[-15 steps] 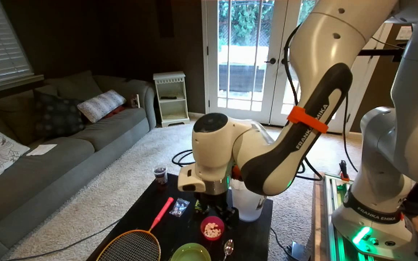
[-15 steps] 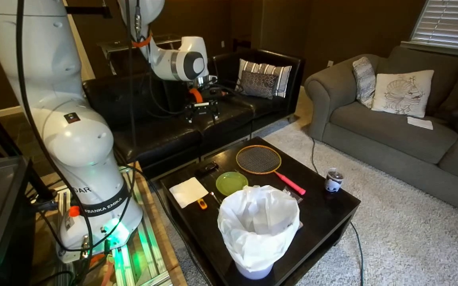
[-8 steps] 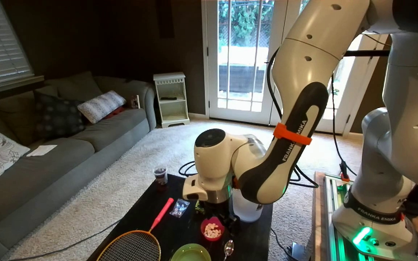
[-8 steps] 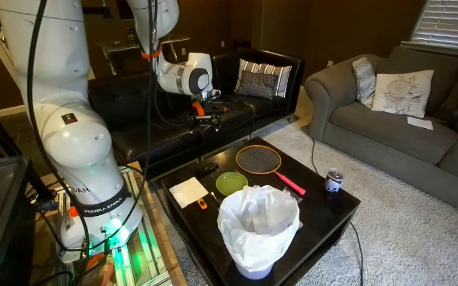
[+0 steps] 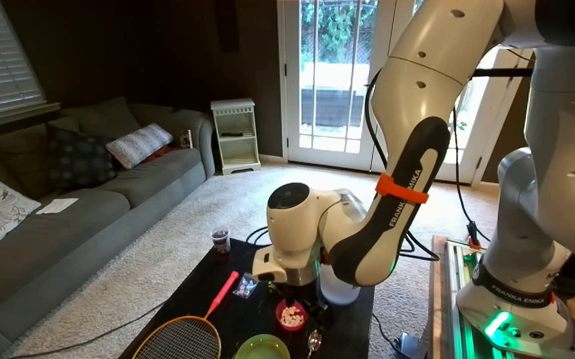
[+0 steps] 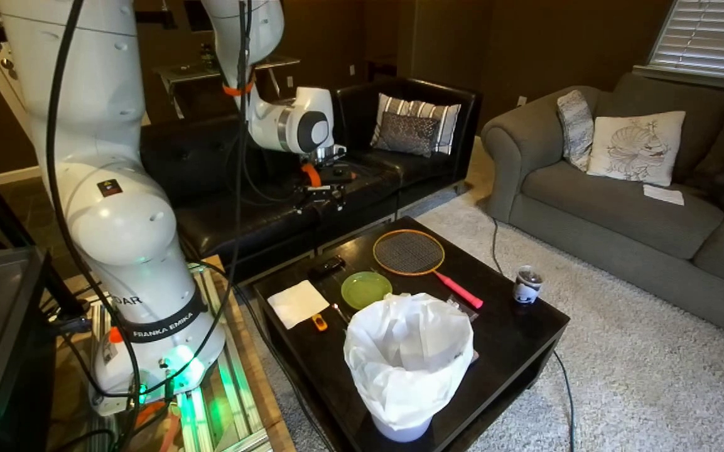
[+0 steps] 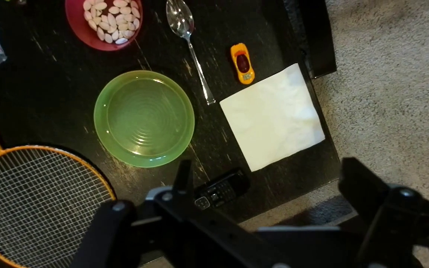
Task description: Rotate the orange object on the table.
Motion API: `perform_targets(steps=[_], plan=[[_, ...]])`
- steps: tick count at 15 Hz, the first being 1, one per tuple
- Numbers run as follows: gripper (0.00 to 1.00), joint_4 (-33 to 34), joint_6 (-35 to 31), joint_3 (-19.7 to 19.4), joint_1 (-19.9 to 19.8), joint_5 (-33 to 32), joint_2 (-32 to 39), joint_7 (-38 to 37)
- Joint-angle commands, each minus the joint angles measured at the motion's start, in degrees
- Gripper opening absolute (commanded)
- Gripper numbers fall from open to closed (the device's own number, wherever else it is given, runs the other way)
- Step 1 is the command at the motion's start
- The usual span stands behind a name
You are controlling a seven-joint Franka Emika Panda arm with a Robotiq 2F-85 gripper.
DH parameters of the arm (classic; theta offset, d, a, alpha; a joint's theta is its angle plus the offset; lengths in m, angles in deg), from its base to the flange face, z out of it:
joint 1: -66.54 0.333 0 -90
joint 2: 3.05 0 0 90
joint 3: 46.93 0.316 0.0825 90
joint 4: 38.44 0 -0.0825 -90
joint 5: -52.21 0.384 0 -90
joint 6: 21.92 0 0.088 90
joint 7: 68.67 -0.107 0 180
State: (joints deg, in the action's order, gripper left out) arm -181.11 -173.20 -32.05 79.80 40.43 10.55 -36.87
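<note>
- Orange object (image 7: pixel 242 64): prob the small orange-yellow car-like thing, not the red bowl (image 7: pixel 80 32); it lies on the surface (image 6: pixel 506 342) just beside the edge of the white paper (image 7: pixel 272 117), w/ the spoon (image 7: pixel 198 69) near on its other side; can't tell if it touches the paper
- Jaws: spread wide, nothing b/w them, up off the surface & well apart from the orange object
- Step in hand, I'd judge: approach, no grip yet
- Travel at height 1st; in wrist view one side looms by the phone (image 7: pixel 223 189), so no early drop
- Ctr over the orange object, then go straight down
- Set jaws to close across its narrow sides, & pre-close partway so neither side lands on spoon or paper
- Squeeze lightly; prob hard, light plastic, might skid or tip if caught off-ctr
- Raise a touch so its ends don't snag the paper, then turn abt vert axis w/ enough joint travel left
- Lower, let go, back straight up
</note>
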Motion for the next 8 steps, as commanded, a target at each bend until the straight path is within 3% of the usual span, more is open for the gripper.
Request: perform_targets(steps=[1, 8], plan=[[1.00, 1.61, -1.91, 0.51, 1.84, -4.09, 5.04, -3.58], [1.00, 7.40, -3.39, -4.29, 11.36, -19.50, 15.80, -13.47]])
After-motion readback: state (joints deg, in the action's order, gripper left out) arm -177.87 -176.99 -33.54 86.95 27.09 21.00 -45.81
